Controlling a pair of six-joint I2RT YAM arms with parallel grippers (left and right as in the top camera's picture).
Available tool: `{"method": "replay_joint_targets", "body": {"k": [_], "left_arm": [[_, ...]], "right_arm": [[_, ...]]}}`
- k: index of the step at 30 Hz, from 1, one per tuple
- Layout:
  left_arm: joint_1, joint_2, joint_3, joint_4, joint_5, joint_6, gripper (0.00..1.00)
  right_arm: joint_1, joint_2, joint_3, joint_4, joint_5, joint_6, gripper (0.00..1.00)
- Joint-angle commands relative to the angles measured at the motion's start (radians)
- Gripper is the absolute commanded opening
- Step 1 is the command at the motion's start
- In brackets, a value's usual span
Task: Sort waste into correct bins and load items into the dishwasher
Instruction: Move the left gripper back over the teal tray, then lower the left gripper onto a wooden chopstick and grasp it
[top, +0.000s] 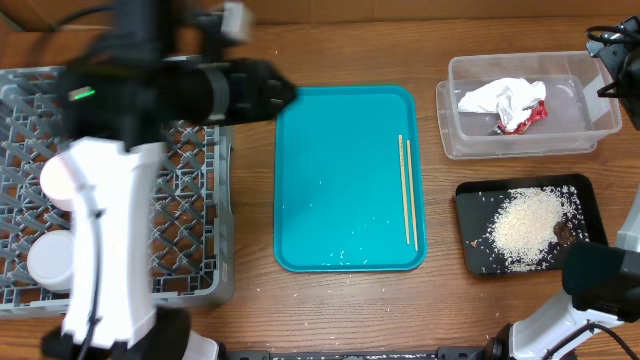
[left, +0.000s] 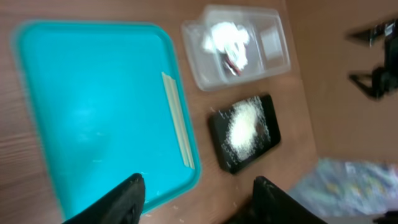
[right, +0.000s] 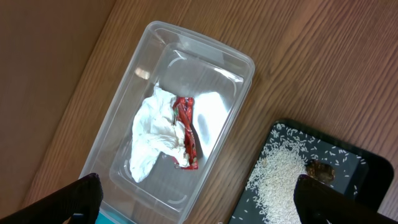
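On the desk (top: 340, 50), the grey dish rack (top: 20, 110) sits far left. The teal tray (top: 340, 170) lies mid-desk, with the chopsticks (top: 406, 190) along its right side. The clear tub (top: 470, 140) holds crumpled white paper (top: 495, 97) and the red wrapper (top: 533, 117); the black tray (top: 470, 200) holds rice (top: 525, 225) and a brown scrap (top: 563, 232). The left gripper (left: 199, 205) and right gripper (right: 205, 205) both stand open, empty.

Overhead top-down, both wrists overlooking tub (right: 211, 62)

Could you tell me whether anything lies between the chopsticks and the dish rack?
Nothing solid: the teal tray between chopsticks and dish rack holds only stray rice grains. The left arm hangs over the rack's tray-side edge.
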Motion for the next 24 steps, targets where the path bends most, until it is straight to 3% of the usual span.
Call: {"method": "replay_joint_targets", "body": {"k": [1,5,9,15,24], "left_arm": [[-0.201,0.095,-0.005,0.032,-0.211,-0.141,0.45],[-0.352,0.216,-0.005,0.036,-0.445,-0.341,0.42],[-0.455,0.352,-0.005,0.082,-0.552,-0.47,0.42],[-0.555,0.56,-0.005,0.212,-0.605,-0.486,0.38],[-0.58,0.735,-0.005,0.283,-0.694,-0.489,0.3]], "right_arm": [[0.001,-0.015,0.014,0.003,0.01,0.003,1.0],[0.001,-0.015,0.014,0.003,0.01,0.003,1.0],[0.001,-0.015,0.014,0.003,0.01,0.003,1.0],[0.001,-0.015,0.014,0.003,0.01,0.003,1.0],[0.001,-0.015,0.014,0.003,0.01,0.003,1.0]]}}
